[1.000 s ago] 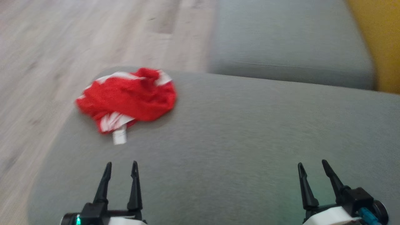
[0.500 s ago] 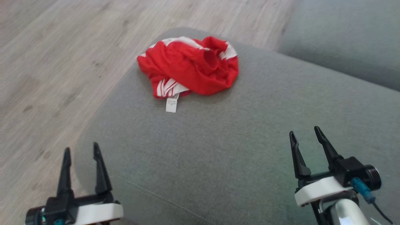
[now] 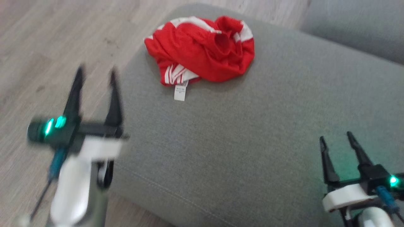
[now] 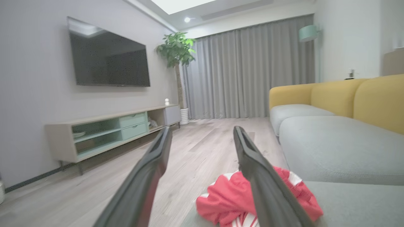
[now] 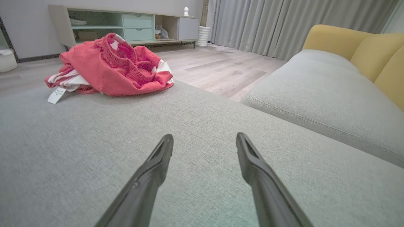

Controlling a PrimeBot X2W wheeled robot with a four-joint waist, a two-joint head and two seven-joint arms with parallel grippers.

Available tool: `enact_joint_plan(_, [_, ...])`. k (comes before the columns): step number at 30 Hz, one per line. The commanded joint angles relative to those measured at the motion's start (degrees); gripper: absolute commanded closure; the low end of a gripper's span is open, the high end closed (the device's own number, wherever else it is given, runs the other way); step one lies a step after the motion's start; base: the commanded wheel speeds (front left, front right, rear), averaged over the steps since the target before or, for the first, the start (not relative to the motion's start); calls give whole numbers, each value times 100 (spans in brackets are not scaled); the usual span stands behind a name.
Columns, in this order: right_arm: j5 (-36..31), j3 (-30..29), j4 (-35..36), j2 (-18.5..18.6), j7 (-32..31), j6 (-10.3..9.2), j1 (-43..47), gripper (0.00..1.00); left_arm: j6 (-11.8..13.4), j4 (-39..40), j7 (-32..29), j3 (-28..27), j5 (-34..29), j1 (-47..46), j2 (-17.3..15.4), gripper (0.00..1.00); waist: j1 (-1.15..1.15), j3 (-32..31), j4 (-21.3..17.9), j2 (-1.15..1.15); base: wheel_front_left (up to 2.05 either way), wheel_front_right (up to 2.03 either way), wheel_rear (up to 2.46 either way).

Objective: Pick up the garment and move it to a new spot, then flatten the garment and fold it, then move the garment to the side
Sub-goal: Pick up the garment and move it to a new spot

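Grey sofa cushion (image 3: 221,142), wood floor (image 3: 47,47) at left. Crumpled red-and-white garment (image 3: 202,50) upper centre, untouched. Left gripper (image 3: 96,70) risen from lower left to mid-left, blurred, fingers apart, empty. Right gripper (image 3: 335,136) lower right, fingers apart, empty. Pickup reach probably starting.

open: bare cushion (image 3: 236,142) before garment (image 3: 202,50) | left: open floor (image 3: 47,47) | beyond: second cushion (image 3: 356,25), yellow backrest (image 5: 334,37)

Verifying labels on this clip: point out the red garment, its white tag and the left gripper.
red garment (image 3: 202,52): head view, middle of the crumpled red cloth.
white tag (image 3: 179,93): head view, centre of the label.
left gripper (image 3: 97,71): head view, midway between its open fingertips.
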State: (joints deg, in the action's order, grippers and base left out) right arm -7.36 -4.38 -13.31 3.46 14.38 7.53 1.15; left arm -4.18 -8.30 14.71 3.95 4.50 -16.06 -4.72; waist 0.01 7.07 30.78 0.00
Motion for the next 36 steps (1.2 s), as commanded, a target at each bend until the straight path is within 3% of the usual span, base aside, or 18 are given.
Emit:
enact_joint_plan(1, [-56,108,247,186,62,-4,-120,0,-40,92,29,-83,-52,-485,-107,0,-1,296,-99,0,0,0,0])
enact_joint_plan(5, [-110,86,459,691,62,-4,-338,0,-256,-1003,29,407,-63,-2059,-164,0,-1,998,-416,0,0,0,0])
enact_joint_plan(13, [-24,210,621,1264,62,-4,-659,0,-319,-3241,-319,851,228,-4038,-33,0,-1,1711,-833,0,0,0,0])
enact_joint_plan(20, [74,197,649,1576,62,-4,-693,0,-328,-4557,-790,1189,685,-4776,8,0,-1,2045,-1072,0,0,0,0])
enact_joint_plan(31, [99,134,758,1614,62,-4,-757,0,-290,-5421,-580,1660,937,-5205,-235,0,-1,2277,-1190,0,0,0,0])
enact_joint_plan(32, [98,140,768,1616,62,-4,-768,0,-275,-5487,-524,1661,939,-5244,-238,19,-1,2292,-1196,0,0,0,0])
enact_joint_plan(33, [96,147,774,1614,62,-4,-782,0,-242,-5541,-455,1674,921,-5283,-250,65,-1,2302,-1201,0,0,0,0])
enact_joint_plan(34, [91,157,776,1607,62,-4,-797,0,-205,-5578,-372,1682,906,-5322,-262,100,-1,2304,-1210,0,0,0,0])
enact_joint_plan(36, [91,190,761,1572,62,-4,-833,0,-205,-5634,-241,1728,870,-5370,-277,100,-1,2252,-1246,0,0,0,0])
